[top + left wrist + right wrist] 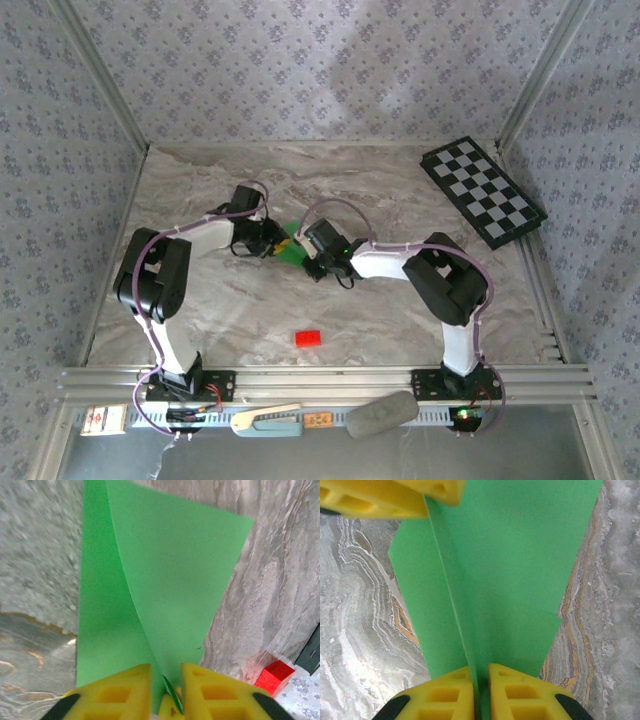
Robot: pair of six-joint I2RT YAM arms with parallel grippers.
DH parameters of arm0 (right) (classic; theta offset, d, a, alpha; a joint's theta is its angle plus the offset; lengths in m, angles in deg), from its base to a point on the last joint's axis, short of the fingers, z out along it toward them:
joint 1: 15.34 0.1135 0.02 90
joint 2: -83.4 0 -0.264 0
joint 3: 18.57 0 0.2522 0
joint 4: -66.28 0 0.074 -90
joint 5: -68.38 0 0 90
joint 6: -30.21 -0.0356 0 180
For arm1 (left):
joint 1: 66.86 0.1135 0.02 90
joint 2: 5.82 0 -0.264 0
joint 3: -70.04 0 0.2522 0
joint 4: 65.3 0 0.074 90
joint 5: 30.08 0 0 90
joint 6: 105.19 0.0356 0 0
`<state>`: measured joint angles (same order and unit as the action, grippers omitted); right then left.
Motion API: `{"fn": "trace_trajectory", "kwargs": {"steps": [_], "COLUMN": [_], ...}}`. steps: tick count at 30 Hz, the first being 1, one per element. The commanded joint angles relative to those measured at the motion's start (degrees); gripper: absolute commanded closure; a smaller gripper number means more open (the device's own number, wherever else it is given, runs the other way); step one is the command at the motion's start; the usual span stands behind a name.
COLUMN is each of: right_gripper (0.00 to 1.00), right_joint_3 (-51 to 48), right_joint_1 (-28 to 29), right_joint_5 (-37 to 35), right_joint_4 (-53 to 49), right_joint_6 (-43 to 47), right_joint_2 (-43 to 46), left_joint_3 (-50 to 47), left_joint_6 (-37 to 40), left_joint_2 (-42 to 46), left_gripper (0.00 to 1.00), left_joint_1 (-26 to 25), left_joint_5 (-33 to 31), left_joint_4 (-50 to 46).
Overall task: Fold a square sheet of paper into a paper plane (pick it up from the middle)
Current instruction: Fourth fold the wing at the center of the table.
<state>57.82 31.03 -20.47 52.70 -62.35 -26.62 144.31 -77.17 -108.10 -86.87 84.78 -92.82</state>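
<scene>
Your right hand (480, 672) pinched the plane's (510, 570) crease; its length ran straight ahead to your slightly parted left hand (166, 672).

Small red rectangular block (308, 338) on the grey marbled table (240, 320), near the front. Black-and-white checkered board (483, 190) in the back right corner.

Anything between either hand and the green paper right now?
Nothing visible. The folded bright green paper sheet sits between both hands' fingers: the right hand pinches its crease, and the left hand straddles it with a gap.
</scene>
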Motion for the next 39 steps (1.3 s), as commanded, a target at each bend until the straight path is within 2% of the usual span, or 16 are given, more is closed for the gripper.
{"fn": "trace_trajectory", "kwargs": {"steps": [1, 5, 9, 14, 19, 32, 39], "right_gripper": [0.86, 0.86, 0.87, 0.87, 0.87, 0.85, 0.8], "right_joint_3": [0.57, 0.3, -0.35, -0.71, -0.67, -0.32, -0.14], "right_joint_1": [-1.18, -2.52, -3.46, -4.26, -4.43, -4.27, -4.08], "right_joint_5": [5.42, 9.25, 11.4, 12.78, 13.14, 12.2, 11.64], "right_joint_4": [-0.9, 0.0, 1.27, 1.7, 1.75, 0.56, -0.31], "right_joint_6": [-2.7, -4.56, -6.02, -6.49, -6.49, -5.65, -5.01], "right_joint_2": [0.15, -0.02, -0.11, -0.46, -0.81, -0.81, -0.64], "left_joint_3": [0.89, -2.06, -7.31, -12.11, -12.96, -11.41, -10.66], "left_joint_6": [0.87, 0.77, -1.04, -3.28, -3.17, -2.02, -0.93], "left_joint_2": [3.93, 7.05, 9.19, 9.0, 6.85, 1.3, -0.17], "left_gripper": [0.73, 0.66, 0.65, 0.69, 0.74, 0.8, 0.73], "left_joint_1": [2.04, 3.18, 3.14, 1.63, 0.23, -0.91, -1.08], "left_joint_5": [-1.1, -1.36, 0.35, 3.44, 4.44, 5.09, 4.22], "left_joint_4": [-1.09, 1.93, 8.98, 17.05, 19.74, 18.96, 15.55]}}
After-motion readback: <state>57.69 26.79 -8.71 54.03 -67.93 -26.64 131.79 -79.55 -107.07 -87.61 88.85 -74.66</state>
